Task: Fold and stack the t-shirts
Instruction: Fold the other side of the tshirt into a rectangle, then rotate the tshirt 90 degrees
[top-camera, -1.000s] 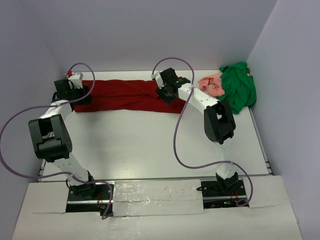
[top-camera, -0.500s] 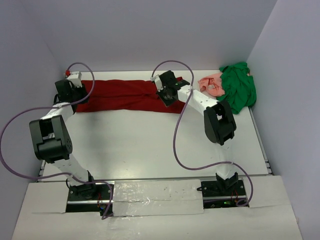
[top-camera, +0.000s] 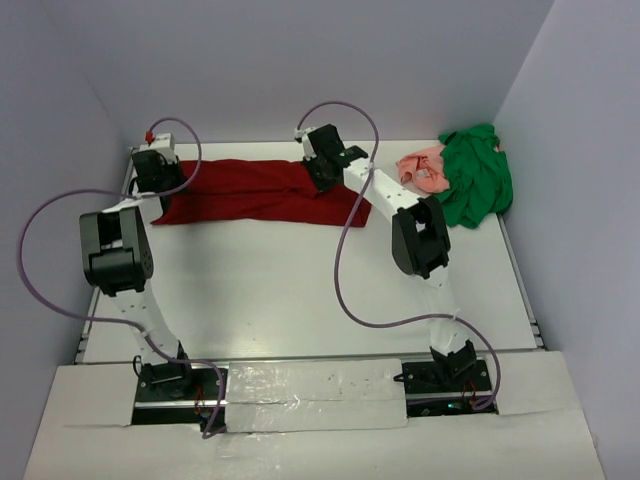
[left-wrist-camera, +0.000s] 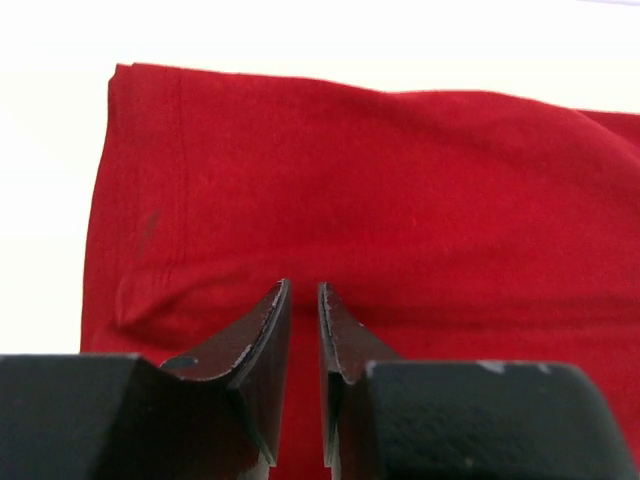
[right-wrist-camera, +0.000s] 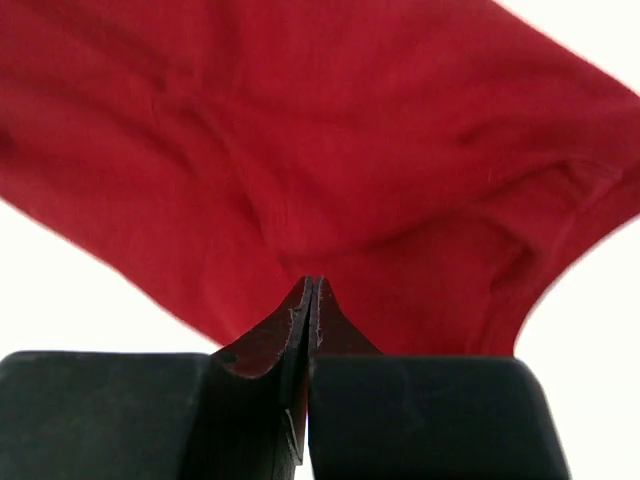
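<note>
Reaching toward eleven o'clock across the table (top-camera: 280, 290), my left gripper (left-wrist-camera: 302, 290) sits at the left end of the maroon t-shirt (top-camera: 250, 190). The shirt lies as a long band from side to side along the far part of the table, from about ten o'clock to just past twelve. In my left wrist view the two fingers stand a sliver apart with red cloth showing in the slot between them. A shallow crease runs off from their tips toward nine o'clock, and I cannot tell whether they are biting the cloth or only resting on it. The stitched hem runs down the nine o'clock side of that view, with white table beyond it.

My right gripper (right-wrist-camera: 312, 282) is at the far edge of the same shirt, near its right end, at roughly twelve o'clock on the table. Its fingers are pressed together with nothing between them, above the maroon fabric. White table shows at four and eight o'clock in that wrist view.

The green t-shirt (top-camera: 478, 175) is bunched in the corner at two o'clock. The salmon-pink t-shirt (top-camera: 425, 170) is crumpled against its left side, just beside my right forearm.
</note>
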